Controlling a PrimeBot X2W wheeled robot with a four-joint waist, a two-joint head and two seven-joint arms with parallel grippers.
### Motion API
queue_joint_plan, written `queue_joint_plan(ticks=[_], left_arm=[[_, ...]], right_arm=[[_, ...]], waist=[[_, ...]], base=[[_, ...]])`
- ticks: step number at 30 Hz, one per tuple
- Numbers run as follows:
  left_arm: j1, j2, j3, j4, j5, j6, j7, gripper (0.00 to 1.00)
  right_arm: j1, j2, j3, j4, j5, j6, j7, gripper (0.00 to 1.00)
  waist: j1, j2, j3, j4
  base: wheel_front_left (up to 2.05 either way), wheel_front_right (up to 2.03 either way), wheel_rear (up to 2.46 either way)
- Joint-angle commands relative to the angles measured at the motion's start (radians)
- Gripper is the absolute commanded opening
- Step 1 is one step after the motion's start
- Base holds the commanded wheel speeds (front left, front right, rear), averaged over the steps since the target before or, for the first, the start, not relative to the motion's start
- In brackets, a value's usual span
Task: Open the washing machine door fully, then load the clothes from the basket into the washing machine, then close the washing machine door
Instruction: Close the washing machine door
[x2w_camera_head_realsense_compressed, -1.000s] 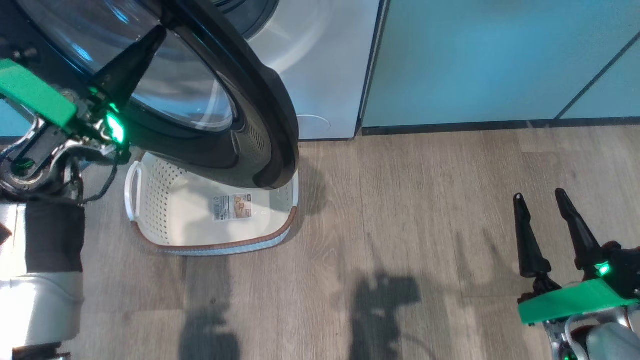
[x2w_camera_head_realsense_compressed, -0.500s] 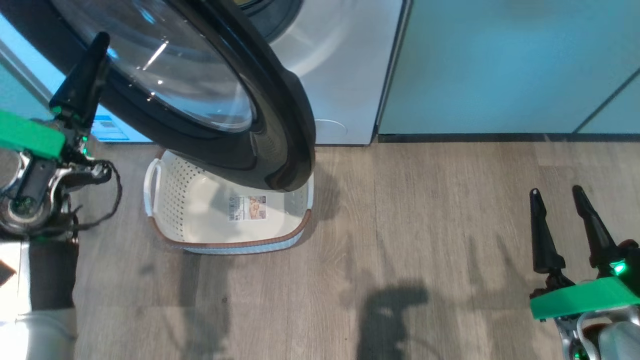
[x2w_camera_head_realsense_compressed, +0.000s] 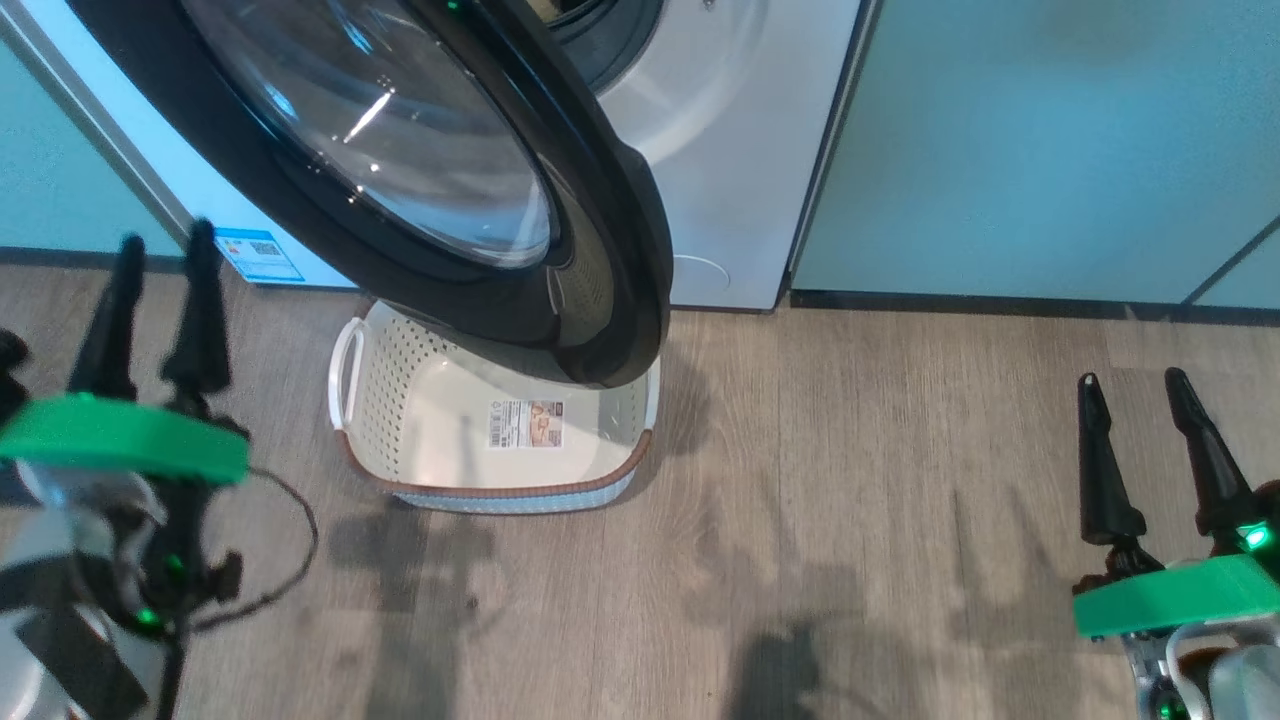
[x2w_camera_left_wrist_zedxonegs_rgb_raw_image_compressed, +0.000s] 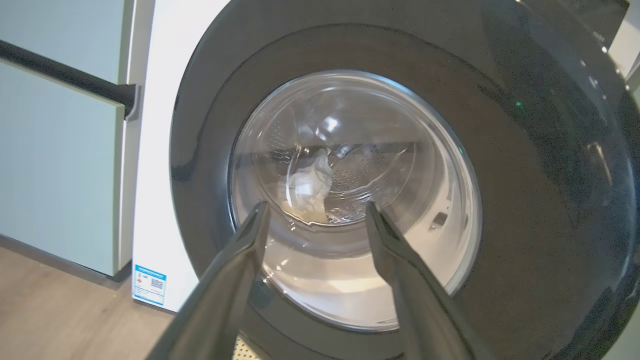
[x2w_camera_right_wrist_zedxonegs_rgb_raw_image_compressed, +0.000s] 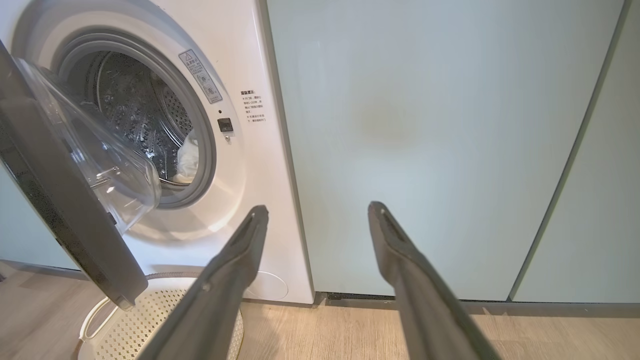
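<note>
Cream plastic is bared across the whole bottom of the basket, which is set on the floor directly in front of the washing machine, beneath the swung-out washing machine door. Nothing but a printed label is seen inside it. Pale cloth, taken to be the clothes, is noted inside the washing machine's steel drum, low at the front of the opening.

The door is found standing at an angle from the washing machine's front, neither latched nor thrown back flat.

The left gripper is held in front of the washing machine's lower left corner, facing the door's outer glass, its fingers spread apart and nothing between them. The right gripper is held well off to the washing machine's right, before the pale green cabinets, fingers likewise parted and empty.

Opening and loading are judged complete, though the drum's depth is not fully visible. Closing the door is judged outstanding, and the left gripper appears best placed for the push.
</note>
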Motion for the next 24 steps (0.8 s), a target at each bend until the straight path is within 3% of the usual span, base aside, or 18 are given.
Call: queue_joint_plan(ticks=[1,7,24], left_arm=[[0.002,0.045,0.017,-0.044,0.066,0.022,-0.034,1.0],[0.12,0.04,-0.056,-0.07,0.254,0.084,-0.087,1.0],[0.214,0.029,-0.107,-0.05,0.357,0.14,-0.103,1.0]], right_arm=[[-0.014,-0.003,0.014,-0.036,-0.01,-0.003,-0.009,1.0],[0.018,-0.012,0.013,-0.033,-0.014,-0.003,-0.009,1.0],[0.078,-0.019,0.006,-0.031,-0.013,-0.003,-0.009,1.0]], waist=[[0.0,0.0,-0.008,0.004],[0.0,0.0,-0.037,0.015],[0.0,0.0,-0.08,0.011]], base=[[0.0,0.0,0.0],[0.0,0.0,0.0],[0.0,0.0,0.0]])
